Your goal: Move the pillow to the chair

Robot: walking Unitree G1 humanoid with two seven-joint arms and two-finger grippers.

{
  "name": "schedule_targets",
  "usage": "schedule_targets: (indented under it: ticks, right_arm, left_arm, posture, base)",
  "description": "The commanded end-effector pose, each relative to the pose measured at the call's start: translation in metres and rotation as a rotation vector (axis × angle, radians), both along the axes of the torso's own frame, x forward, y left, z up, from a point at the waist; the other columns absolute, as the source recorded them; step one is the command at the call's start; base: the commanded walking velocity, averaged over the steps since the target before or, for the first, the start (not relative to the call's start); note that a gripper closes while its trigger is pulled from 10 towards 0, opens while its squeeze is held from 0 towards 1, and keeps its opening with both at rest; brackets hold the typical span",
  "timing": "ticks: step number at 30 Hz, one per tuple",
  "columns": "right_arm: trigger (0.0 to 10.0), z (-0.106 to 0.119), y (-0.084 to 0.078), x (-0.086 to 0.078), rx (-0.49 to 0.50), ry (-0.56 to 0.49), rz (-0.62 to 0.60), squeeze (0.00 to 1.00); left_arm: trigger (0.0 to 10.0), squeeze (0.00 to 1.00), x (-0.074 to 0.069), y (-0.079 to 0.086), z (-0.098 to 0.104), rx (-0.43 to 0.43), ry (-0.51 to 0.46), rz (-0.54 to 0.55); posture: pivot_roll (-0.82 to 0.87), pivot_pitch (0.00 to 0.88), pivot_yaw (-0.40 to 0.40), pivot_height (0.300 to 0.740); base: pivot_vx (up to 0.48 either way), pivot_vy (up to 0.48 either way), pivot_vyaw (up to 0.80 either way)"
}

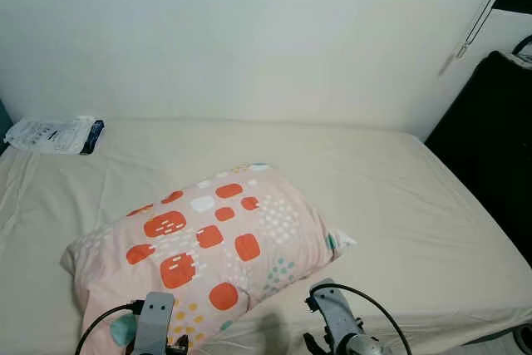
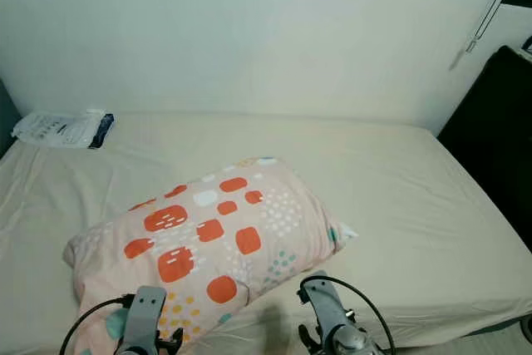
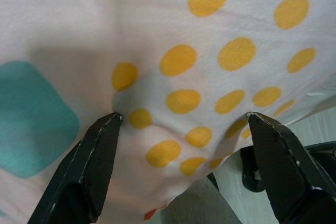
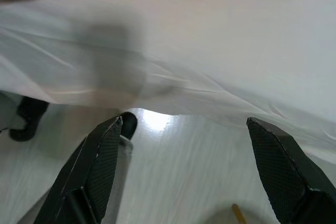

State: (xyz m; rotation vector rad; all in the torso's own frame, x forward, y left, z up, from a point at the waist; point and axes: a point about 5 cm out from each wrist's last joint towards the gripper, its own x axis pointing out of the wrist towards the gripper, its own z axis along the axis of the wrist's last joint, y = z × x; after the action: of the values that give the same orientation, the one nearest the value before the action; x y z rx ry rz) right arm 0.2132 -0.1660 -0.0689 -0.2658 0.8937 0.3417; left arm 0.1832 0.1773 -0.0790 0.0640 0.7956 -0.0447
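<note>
1. Pillow (image 1: 208, 247) lying on the bed (image 1: 399, 197), near its front edge, tilted with one corner toward the wall; no chair to be made out here.
2. Left hand (image 3: 181, 129) spread wide, released, fingertips (image 3: 107, 129) right at the pillow's near edge — fabric bulging between them, not yet pinched.
3. Right hand (image 4: 184, 135) also spread and empty, hovering just beside the bed's edge over the draped sheet and pale floor, beside the pillow's near right corner.
4. Best done by pushing the left hand a little deeper before closing, so as to catch stuffing and cover together — a pinch of cover alone would probably slip or stretch.
5. Worth bringing the right hand up and in to the pillow's other near edge; a two-sided hold should keep so floppy a load from sagging.
6. Soft, plump, rectangular shape; pale pink cotton-like cover, matte, printed with orange-red blocks, yellow dots and teal patches.
7. Bed sheet cream, thin, lightly creased, hanging in folds off the edge.
8. Flat white packet (image 1: 54, 134) at the bed's far left corner, well apart.
</note>
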Motion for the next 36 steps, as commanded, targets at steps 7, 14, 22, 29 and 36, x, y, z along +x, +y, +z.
schedule_targets:
  ticks: [7,14,22,29,36]
  right_arm:
    - [10.0,0.001,0.002,0.001,0.028,-0.02,0.013,0.0]
    - [10.0,0.0,0.002,-0.003,0.049,-0.01,0.022,0.0]
    - [10.0,-0.001,0.006,-0.005,0.075,-0.003,0.048,0.0]
    - [10.0,0.0,0.01,-0.004,0.098,-0.009,0.06,0.0]
    - [10.0,0.0,0.01,-0.004,0.09,-0.012,0.076,0.0]
  left_arm:
    - [10.0,0.0,0.002,-0.013,0.0,-0.002,0.002,-0.063]
    - [10.0,0.0,0.003,-0.014,0.0,0.004,-0.002,-0.087]
    - [10.0,0.0,0.004,-0.013,0.001,0.004,-0.005,-0.094]
    - [10.0,0.0,0.004,-0.013,0.001,0.007,-0.011,-0.093]
    - [10.0,0.0,0.003,-0.013,0.001,0.007,-0.01,-0.104]
  posture:
    - [0.1,0.0,-0.143,0.74]
    - [0.11,0.0,-0.144,0.74]
    - [0.11,0.0,-0.147,0.74]
    - [0.11,0.0,-0.147,0.74]
    - [0.11,0.0,-0.143,0.74]
  base:
    - [0.0,0.0,0.0]
    - [0.0,0.0,0.0]
    - [0.0,0.0,0.0]
    - [0.0,0.0,0.0]
    - [0.0,0.0,0.0]
